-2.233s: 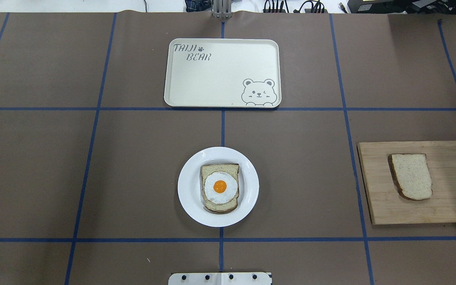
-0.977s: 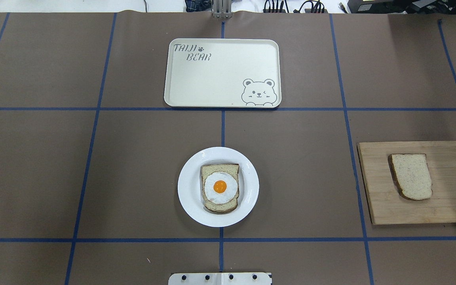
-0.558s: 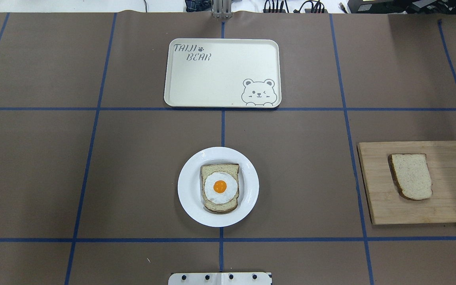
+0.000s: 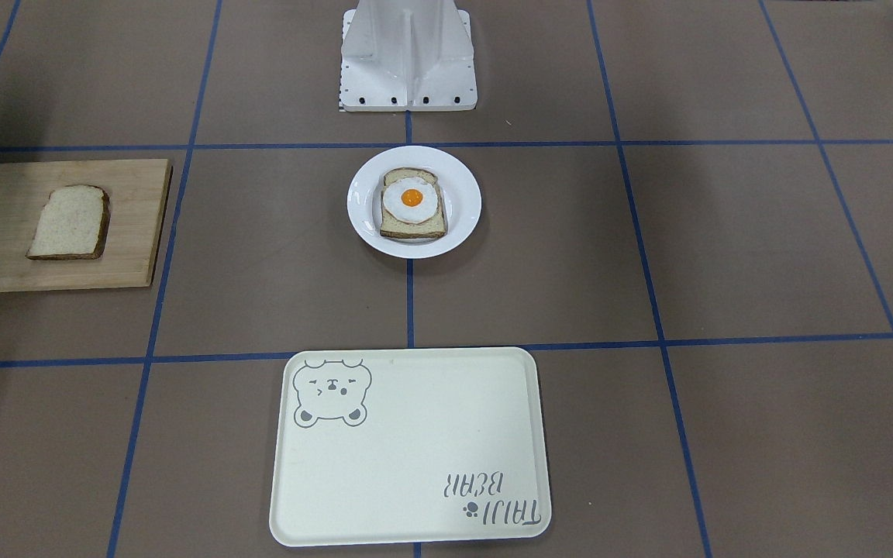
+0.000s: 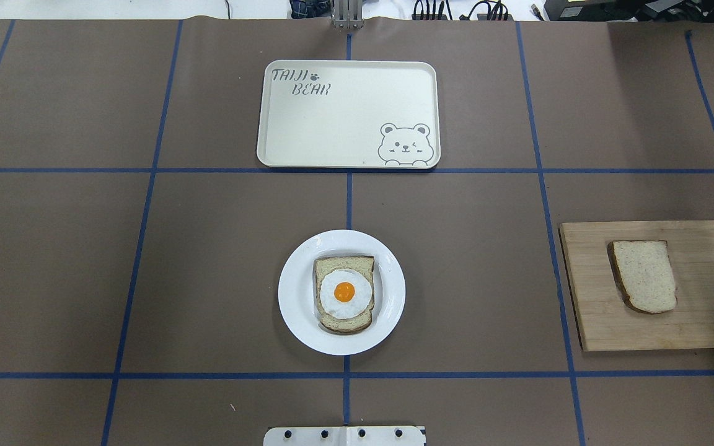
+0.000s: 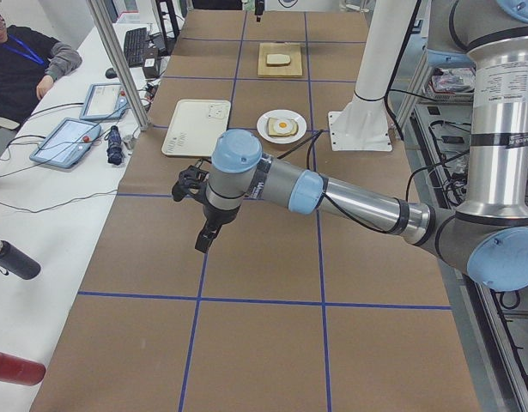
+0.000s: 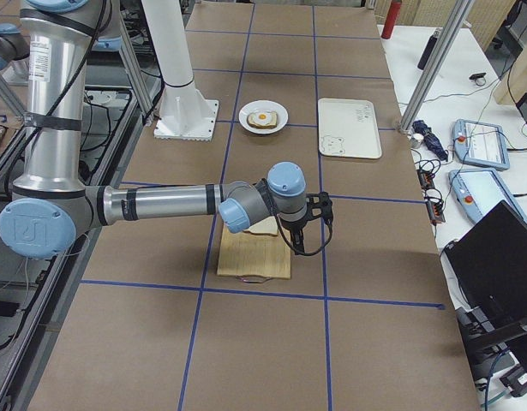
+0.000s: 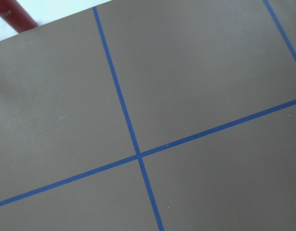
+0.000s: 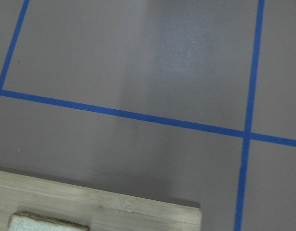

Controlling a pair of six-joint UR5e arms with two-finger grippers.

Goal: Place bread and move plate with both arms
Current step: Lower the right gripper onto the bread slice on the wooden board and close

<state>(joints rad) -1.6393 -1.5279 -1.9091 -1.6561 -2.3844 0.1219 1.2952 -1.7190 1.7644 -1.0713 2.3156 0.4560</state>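
**Two pincers, one slice to fetch**

1. Pedestal [image 5: 344,435]: nearest me, on the centre line.
2. Plate [image 5: 295,310]: just ahead of the pedestal. It bears the egg-topped slice [image 5: 344,291].
3. Bread [image 5: 645,275]: lies flat on the wooden board [image 5: 704,310], off to my right and well apart from the plate.
4. Right pincer [image 7: 297,250]: hovers by the board's far side, clear of the bread. Whether it is spread or pressed together I cannot tell.
5. Left pincer [image 6: 202,247]: hangs over bare table well out to my left. Its state I likewise cannot tell.
6. Tray [image 5: 332,130]: farthest, beyond the plate.

Handling note, my own judgement: I should centre over the slice before descending and take it across opposite crusts. A light pinch is best, since the crumb probably crushes. I then lift it level and set it squarely on the egg slice without nudging the plate.
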